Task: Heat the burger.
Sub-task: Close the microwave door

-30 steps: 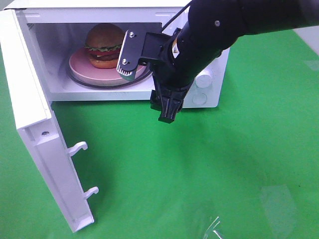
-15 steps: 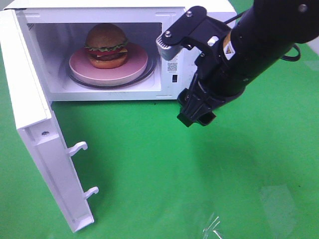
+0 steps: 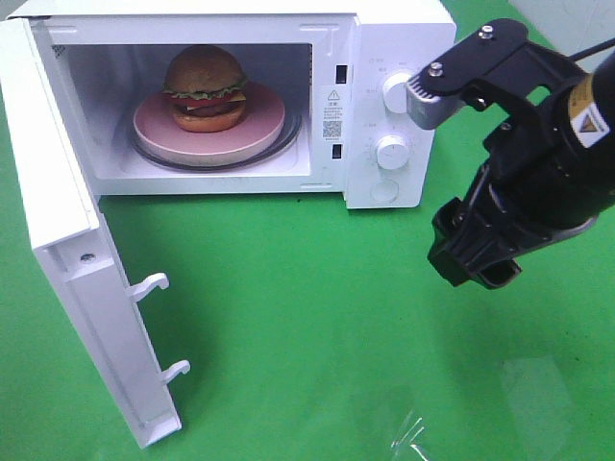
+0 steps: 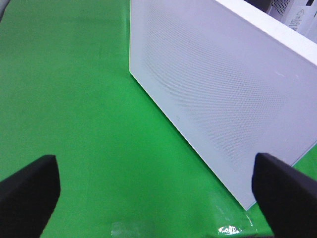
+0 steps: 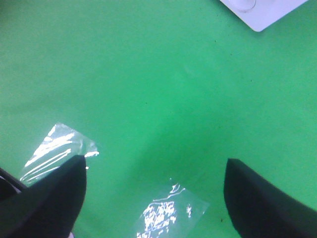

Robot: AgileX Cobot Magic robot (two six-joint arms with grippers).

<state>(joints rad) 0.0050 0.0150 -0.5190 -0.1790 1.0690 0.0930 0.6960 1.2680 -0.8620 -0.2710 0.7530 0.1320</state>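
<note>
Exterior high — burger [image 3: 205, 88] inside microwave [image 3: 361, 108]

Microwave [image 3: 384, 29]: white, stands on green cloth [image 3: 317, 327], rear of surface. Door [image 3: 67, 250]: swung fully open on the left side, hinged at the cavity's left edge; two white latch hooks [image 3: 151, 284] stick out from its inner face. Cavity: pink plate [image 3: 261, 130] on glass turntable [image 3: 294, 144], approx. centred. Control panel, right side: upper knob [image 3: 396, 92], lower knob [image 3: 391, 152], round button [image 3: 384, 190] below (labels too small to read). Clear film patches [image 5: 59, 148] lie flat on cloth.
</note>
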